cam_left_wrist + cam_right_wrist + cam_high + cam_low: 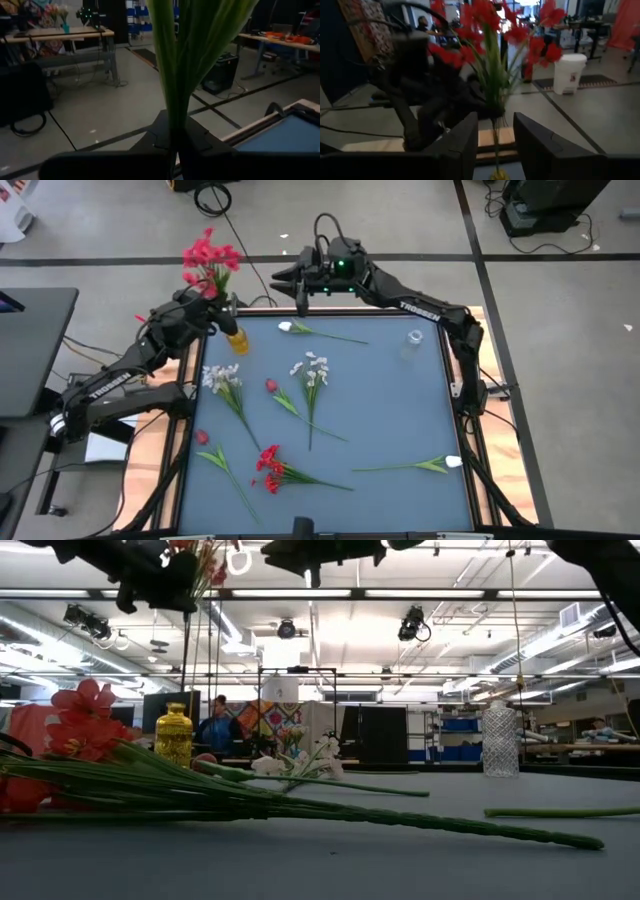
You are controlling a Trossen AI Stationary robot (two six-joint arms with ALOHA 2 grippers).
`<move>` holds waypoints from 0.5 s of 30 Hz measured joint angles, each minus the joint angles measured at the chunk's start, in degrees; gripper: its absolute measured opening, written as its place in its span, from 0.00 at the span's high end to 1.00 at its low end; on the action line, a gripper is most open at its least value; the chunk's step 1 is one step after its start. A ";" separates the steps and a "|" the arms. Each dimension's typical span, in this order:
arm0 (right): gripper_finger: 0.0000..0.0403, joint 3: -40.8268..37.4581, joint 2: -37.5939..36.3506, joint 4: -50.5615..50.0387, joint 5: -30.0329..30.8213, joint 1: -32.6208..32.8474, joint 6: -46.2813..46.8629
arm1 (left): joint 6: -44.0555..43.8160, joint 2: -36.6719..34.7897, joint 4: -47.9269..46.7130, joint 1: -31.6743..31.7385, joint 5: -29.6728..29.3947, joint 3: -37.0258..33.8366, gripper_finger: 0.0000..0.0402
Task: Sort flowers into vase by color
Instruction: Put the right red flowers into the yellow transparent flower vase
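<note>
My left gripper [222,308] [175,142] is over the table's far left corner, shut on a red flower bunch [210,258] [492,30]. The bunch stands upright above a yellow vase [237,340] [173,734]. My right gripper [298,288] [494,135] hovers open over the far edge, facing the bunch and touching nothing. A clear glass vase [414,340] [500,740] stands near the far right corner. Lying flat on the blue table are white flowers [315,370], [222,377], [290,327], [452,462], red buds [270,386], [202,437], and a red bunch [268,468]. My left gripper pinches the red bunch by its green stems [176,127], just below the leaves, between its two fingers. The fingers come roughly level from the table's left side and lie across the stems. The blooms stand upright above the fingers. The thin stem [496,150] hangs straight down to the yellow vase's mouth [497,175].
The wooden table rim [185,370] frames the blue mat. Loose flowers are spread across the mat's middle and near left part. The mat shows bare between the clear vase and the white flower at the near right. Cables and desks lie beyond the table.
</note>
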 joint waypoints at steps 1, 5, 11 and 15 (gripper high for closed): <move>0.67 -0.02 0.13 -0.44 0.01 -0.13 0.08 | 0.30 -0.04 -0.21 0.10 -0.10 0.00 0.97; 0.67 -0.69 0.31 -0.88 0.54 -0.30 -0.53 | 0.92 0.29 -0.90 1.81 -0.41 -0.50 0.97; 0.67 -2.47 0.34 -0.81 1.06 -0.26 -0.49 | -2.03 0.44 1.73 4.36 -0.49 -5.76 0.97; 0.67 -2.95 0.34 -1.46 1.08 -0.26 0.32 | -2.59 0.42 4.05 4.39 -0.51 -7.73 0.97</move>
